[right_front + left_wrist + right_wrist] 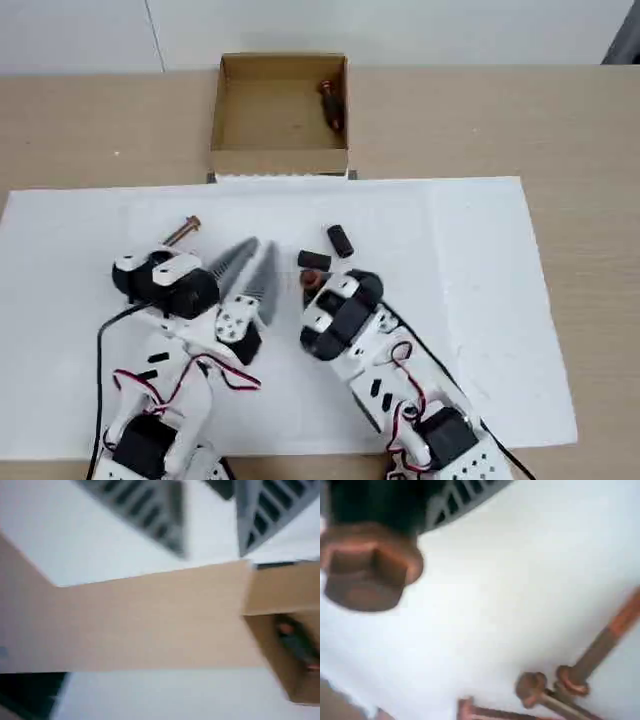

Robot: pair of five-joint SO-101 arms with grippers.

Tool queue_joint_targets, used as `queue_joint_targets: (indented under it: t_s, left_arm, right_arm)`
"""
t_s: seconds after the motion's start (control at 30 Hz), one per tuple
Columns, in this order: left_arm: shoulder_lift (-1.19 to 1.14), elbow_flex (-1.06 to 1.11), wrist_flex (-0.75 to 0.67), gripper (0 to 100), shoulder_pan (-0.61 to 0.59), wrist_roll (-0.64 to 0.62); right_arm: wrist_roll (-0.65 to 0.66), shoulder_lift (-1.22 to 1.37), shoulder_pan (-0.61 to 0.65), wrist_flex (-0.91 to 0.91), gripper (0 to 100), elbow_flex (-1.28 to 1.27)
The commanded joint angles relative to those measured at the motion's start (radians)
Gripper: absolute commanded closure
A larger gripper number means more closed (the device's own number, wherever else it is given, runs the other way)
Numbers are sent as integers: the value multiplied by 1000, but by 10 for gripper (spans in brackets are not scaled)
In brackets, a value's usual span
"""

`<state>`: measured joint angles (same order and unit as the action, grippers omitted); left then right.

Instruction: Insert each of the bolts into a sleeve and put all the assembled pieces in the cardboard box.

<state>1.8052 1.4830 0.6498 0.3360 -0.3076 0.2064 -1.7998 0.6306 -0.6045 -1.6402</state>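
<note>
Bolt [370,567] with black sleeve [313,260] tight in right gripper [314,283]; left gripper [250,268] wide beside it.

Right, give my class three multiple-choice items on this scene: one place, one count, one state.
1. The box stands: A on the sheet; B just past the sheet's far edge; C on a shelf.
2. Assembled pieces in the box: A none; B one; C three.
3. The left fingers are: A open; B shut; C taken off.
Key: 1 B, its front wall meets the sheet's far edge; 2 B, one lies by the right wall; 3 A, they stand apart with nothing between.
</note>
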Motion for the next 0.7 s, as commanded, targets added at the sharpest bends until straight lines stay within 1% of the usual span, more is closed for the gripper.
queue_joint_targets:
  t_s: [0.0, 0.1, 0.2, 0.27, 0.37, 0.47, 0.57, 0.67]
  left_arm:
    - [11, -24, 2, 994, -91, 46]
    - [11, 27, 20, 995, -129, 83]
    - [11, 99, 72, 995, -149, 121]
    - [11, 148, 95, 994, -180, 140]
    - [8, 199, 104, 994, -230, 146]
    - [9, 199, 118, 994, -269, 147]
    - [8, 199, 133, 994, -282, 147]
    - [8, 199, 203, 994, -273, 147]
  right_arm:
    - [0, -12, -73, -21, 995, 35]
    - [-17, -13, -154, -64, 995, 12]
    - [-95, -4, -223, -117, 995, 12]
    - [-127, -4, -245, -165, 995, 26]
    - [-150, -4, -248, -211, 995, 77]
    - [-155, -1, -248, -222, 995, 137]
    - [-153, 16, -248, -222, 995, 196]
    - [-153, 117, -249, -216, 995, 273]
